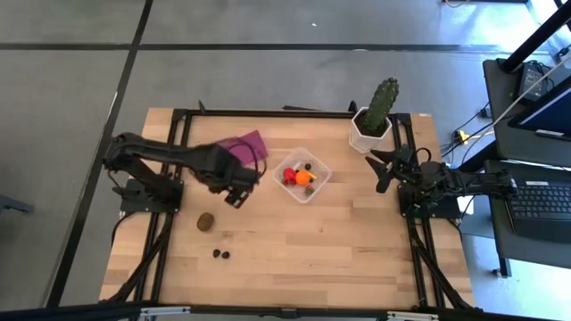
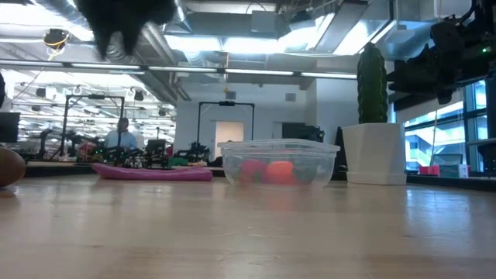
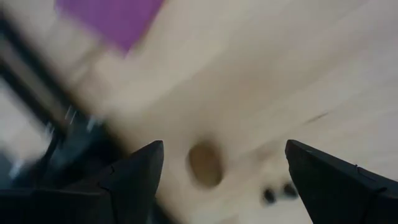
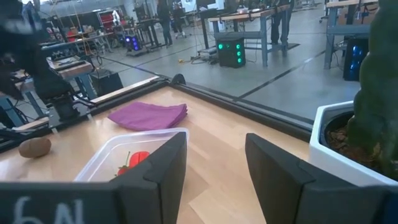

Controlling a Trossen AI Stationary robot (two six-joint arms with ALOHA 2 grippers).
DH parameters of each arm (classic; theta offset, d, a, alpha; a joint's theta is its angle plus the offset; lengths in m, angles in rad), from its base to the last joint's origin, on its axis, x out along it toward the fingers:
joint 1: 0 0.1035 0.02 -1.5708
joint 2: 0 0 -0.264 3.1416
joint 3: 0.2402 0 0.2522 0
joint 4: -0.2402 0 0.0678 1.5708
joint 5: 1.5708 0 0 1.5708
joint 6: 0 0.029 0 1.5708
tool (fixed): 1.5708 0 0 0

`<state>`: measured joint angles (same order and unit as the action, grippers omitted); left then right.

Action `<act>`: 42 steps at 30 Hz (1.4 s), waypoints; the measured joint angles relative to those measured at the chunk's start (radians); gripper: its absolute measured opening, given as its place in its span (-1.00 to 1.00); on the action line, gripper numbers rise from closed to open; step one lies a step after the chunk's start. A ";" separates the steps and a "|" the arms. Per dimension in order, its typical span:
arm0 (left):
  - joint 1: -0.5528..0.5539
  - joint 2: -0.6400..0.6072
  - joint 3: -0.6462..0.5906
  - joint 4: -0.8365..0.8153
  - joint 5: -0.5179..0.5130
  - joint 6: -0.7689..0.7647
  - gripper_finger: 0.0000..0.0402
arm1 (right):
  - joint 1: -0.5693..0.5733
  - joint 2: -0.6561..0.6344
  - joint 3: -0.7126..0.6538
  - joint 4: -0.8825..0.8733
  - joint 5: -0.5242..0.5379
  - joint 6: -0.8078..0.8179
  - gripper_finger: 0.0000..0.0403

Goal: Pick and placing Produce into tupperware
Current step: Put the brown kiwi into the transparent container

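Observation:
The clear tupperware (image 1: 314, 187) sits mid-table with an orange ball, red strawberries and dark berries in it (image 2: 267, 171). On the bare table to its near left lie a brown kiwi-like piece (image 1: 206, 221) (image 3: 205, 165) and two dark berries (image 1: 221, 254) (image 3: 278, 192). My left gripper (image 1: 236, 196) (image 3: 224, 149) hangs open above the table between the tupperware and the kiwi piece, pointing down, with nothing between its fingers. My right gripper (image 1: 376, 171) (image 4: 214, 146) waits open at the table's right edge, level and pointing toward the tupperware (image 4: 109, 155).
A flat purple cloth (image 1: 247, 145) (image 4: 149, 115) lies at the far side, left of the tupperware. A green cactus (image 1: 381, 102) in a white pot (image 2: 376, 155) stands at the far right. Bare wood stretches along the table's near side.

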<state>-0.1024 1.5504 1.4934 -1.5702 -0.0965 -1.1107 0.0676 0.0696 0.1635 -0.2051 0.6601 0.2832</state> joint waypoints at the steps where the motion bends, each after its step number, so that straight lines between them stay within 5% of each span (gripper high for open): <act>1: -0.011 -0.003 -0.037 -0.009 0.020 -0.025 0.63 | 0.000 0.000 0.000 0.001 -0.001 0.001 -0.16; 13: -0.114 -0.018 -0.358 0.109 0.261 -0.226 0.63 | 0.000 0.000 0.000 -0.002 -0.010 0.004 -0.16; 42: -0.183 -0.016 -0.678 0.520 0.324 -0.373 0.65 | 0.000 0.000 0.000 -0.007 -0.010 -0.003 -0.16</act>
<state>-0.2852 1.5341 0.8154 -1.0497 0.2274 -1.4834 0.0673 0.0696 0.1635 -0.2123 0.6502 0.2802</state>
